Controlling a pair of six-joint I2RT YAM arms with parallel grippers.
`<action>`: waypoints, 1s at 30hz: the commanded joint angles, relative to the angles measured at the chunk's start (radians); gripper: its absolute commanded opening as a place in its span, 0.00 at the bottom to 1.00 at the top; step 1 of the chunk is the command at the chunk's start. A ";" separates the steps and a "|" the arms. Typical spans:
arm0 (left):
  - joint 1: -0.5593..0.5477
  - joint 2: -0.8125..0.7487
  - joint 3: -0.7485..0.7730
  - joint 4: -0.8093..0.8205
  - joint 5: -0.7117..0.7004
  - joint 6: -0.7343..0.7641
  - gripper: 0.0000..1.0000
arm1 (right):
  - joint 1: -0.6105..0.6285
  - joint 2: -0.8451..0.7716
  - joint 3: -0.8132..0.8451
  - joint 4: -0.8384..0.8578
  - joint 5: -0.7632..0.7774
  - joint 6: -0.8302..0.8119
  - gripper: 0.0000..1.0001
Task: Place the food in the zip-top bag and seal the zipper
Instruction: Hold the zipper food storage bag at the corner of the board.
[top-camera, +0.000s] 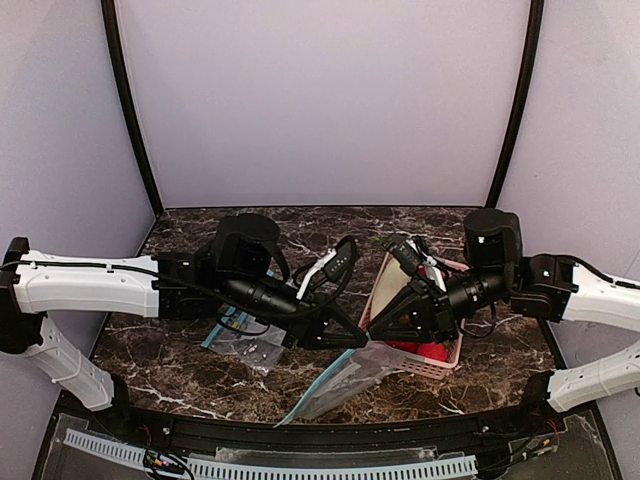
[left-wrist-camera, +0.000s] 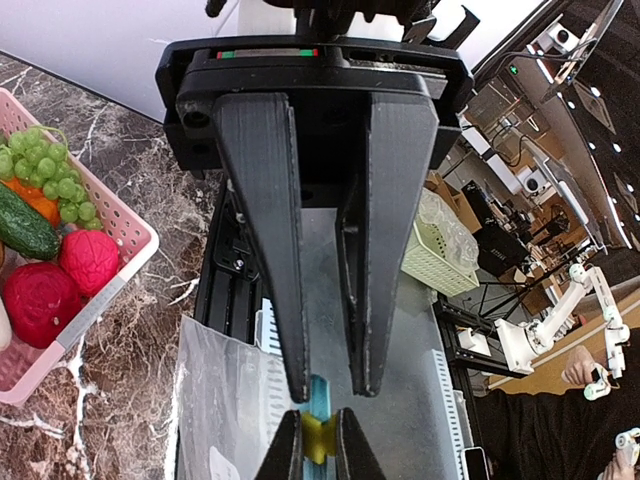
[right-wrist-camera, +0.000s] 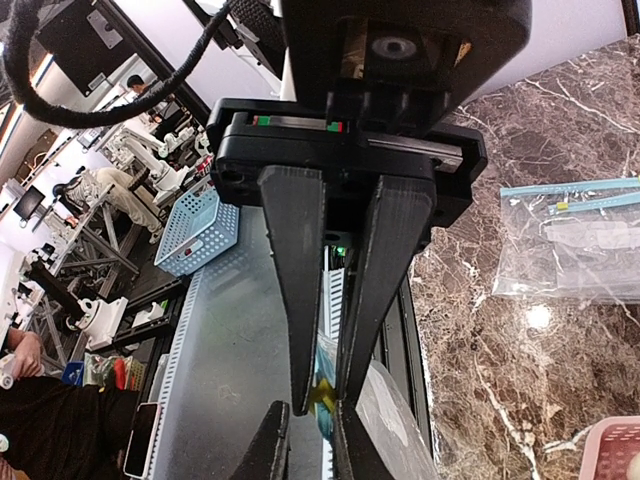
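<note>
The top external camera sits above and behind both arm bases, looking down and forward across the whole dark marbled tabletop (top-camera: 180, 375) to the lilac back wall (top-camera: 320, 100). Each wrist camera rides close behind its own 2 black fingers and sights along them, past the table's near edge into the workshop beyond. The left gripper (left-wrist-camera: 333, 392) and right gripper (right-wrist-camera: 322, 402) point tip to tip, so each wrist view catches the other's fingertips. All 3 views share the clear plastic zip-top bag (top-camera: 340, 385) and the pink plastic basket (top-camera: 445, 362).
</note>
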 joint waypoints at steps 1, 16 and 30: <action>0.008 -0.008 -0.018 0.033 0.012 -0.011 0.01 | 0.012 0.000 -0.022 0.029 -0.007 0.004 0.14; 0.009 -0.003 -0.018 0.038 0.005 -0.012 0.01 | 0.014 -0.017 -0.032 0.036 0.036 -0.013 0.00; 0.022 -0.014 -0.036 0.028 -0.014 -0.012 0.01 | 0.015 -0.075 0.004 -0.035 0.166 -0.050 0.00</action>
